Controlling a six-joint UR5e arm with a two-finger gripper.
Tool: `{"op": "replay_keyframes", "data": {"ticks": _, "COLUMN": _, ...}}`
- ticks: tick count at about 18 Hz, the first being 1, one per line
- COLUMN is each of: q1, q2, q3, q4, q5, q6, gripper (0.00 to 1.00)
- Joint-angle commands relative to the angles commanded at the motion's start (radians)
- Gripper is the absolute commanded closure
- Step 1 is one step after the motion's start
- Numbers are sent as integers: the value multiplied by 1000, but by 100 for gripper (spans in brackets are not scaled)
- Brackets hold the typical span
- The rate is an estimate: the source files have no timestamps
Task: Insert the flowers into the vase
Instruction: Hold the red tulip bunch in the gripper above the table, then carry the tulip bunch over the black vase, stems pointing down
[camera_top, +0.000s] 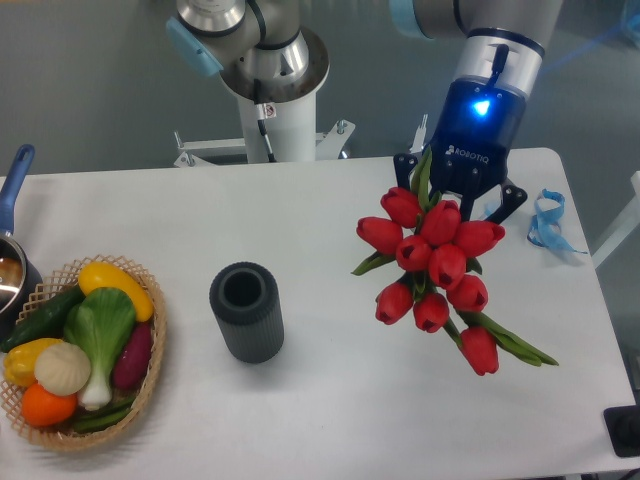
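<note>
Pinching the tulip stems, our gripper (458, 195) holds the flowers (435, 255) aloft over the table's (320, 215) right half, blooms facing the camera. We see the vase (246, 311) upright well left, basket (150, 375) beyond at the left edge.

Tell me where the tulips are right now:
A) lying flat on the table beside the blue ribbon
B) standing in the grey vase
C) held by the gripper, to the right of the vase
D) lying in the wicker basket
C: the gripper is closed on the stems of the flowers, which hang well to the right of the vase, whose mouth is empty.
</note>
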Motion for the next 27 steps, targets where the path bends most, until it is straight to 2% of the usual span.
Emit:
{"op": "replay_keyframes", "data": {"ticks": 11, "q1": -12, "q2": -9, "q3": 0, "q4": 2, "q5": -24, "q6": 0, "gripper": 68}}
{"op": "replay_keyframes", "data": {"ticks": 15, "q1": -31, "q2": -35, "q3": 2, "q4": 6, "q5": -115, "q6": 3, "gripper": 68}}
{"op": "replay_keyframes", "data": {"ticks": 19, "q1": -80, "q2": -41, "q3": 8, "q4": 15, "q5": -159, "q6": 6, "gripper": 68}}
{"op": "replay_keyframes", "data": {"ticks": 21, "q1": -104, "q2": -43, "q3": 0, "q4": 26, "q5": -228, "q6": 8, "gripper": 67}}
{"op": "replay_keyframes", "data": {"ticks": 23, "q1": -117, "q2": -45, "q3": -14, "q4": 28, "q5": -334, "q6": 14, "gripper": 68}}
{"op": "replay_keyframes", "data": {"ticks": 27, "q1": -167, "q2": -32, "q3": -72, "q4": 29, "q5": -437, "q6": 104, "gripper": 68}}
